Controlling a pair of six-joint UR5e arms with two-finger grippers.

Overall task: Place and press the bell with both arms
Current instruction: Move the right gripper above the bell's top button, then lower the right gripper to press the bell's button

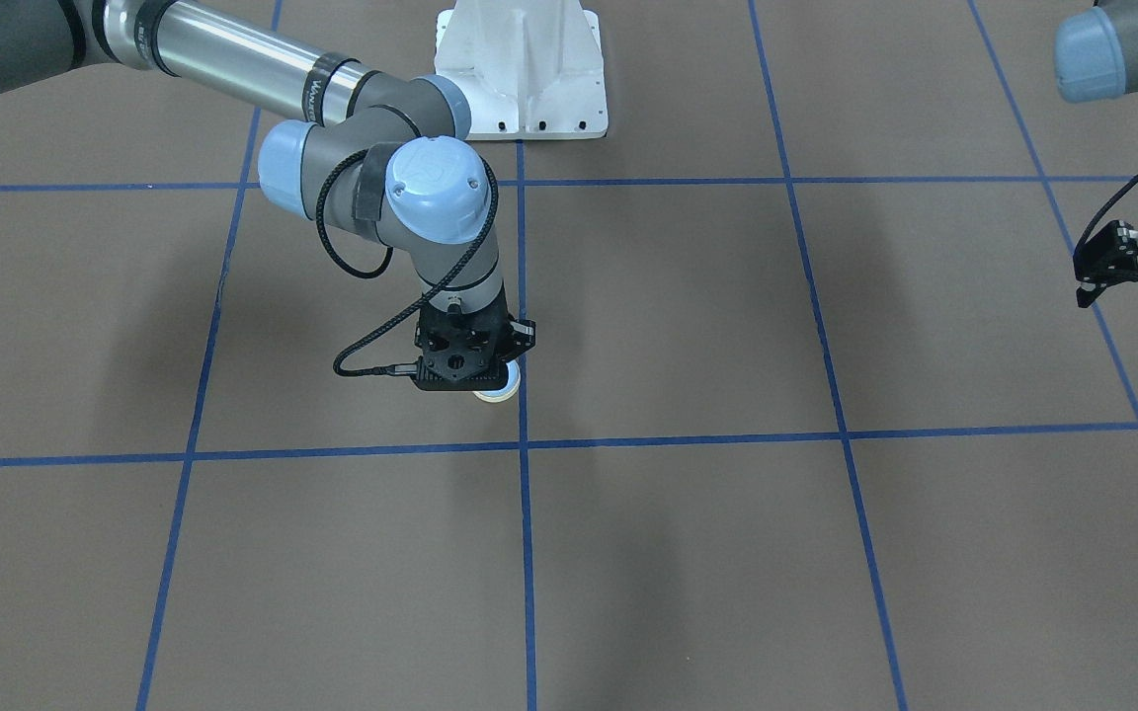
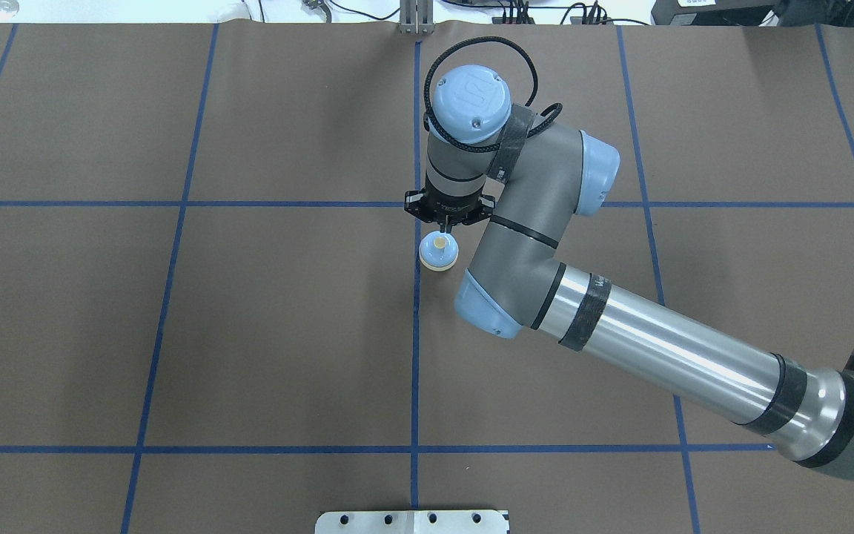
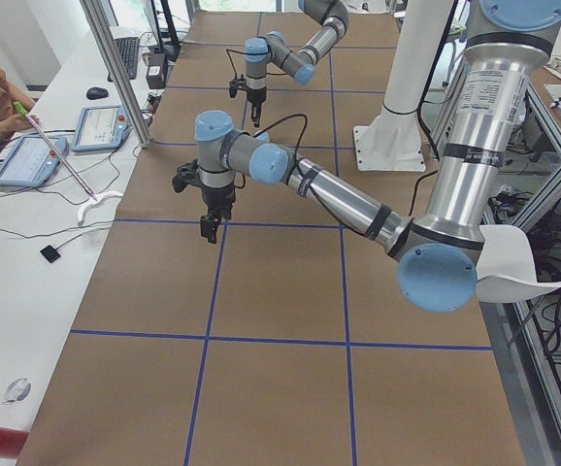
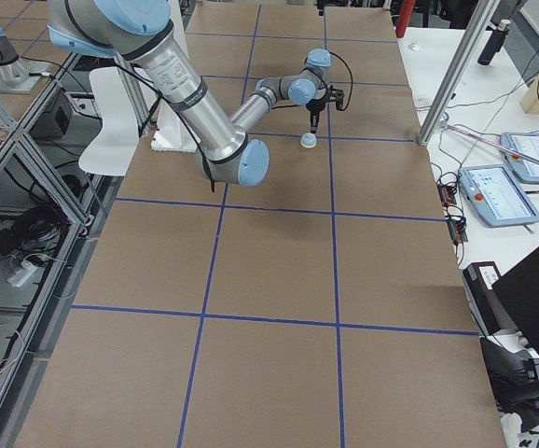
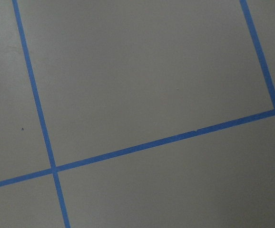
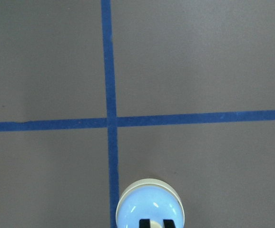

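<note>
The bell (image 2: 439, 254), a light-blue dome with a cream rim and a cream button, stands on the brown table beside a blue tape line. It also shows in the right wrist view (image 6: 149, 207) and peeks out under the gripper in the front view (image 1: 496, 391). My right gripper (image 2: 440, 236) points straight down over it. In the right wrist view its black fingertips (image 6: 145, 223) are closing just above the cream button. My left gripper (image 1: 1134, 269) hangs above the table far to the side, cut by the frame edge. It is open. Its wrist view shows only table.
The brown table (image 2: 286, 334) carries a grid of blue tape lines. The white bolted pedestal (image 1: 522, 69) stands at the robot's side of the table. Tablets and cables (image 4: 498, 191) lie on a white bench beyond the far edge.
</note>
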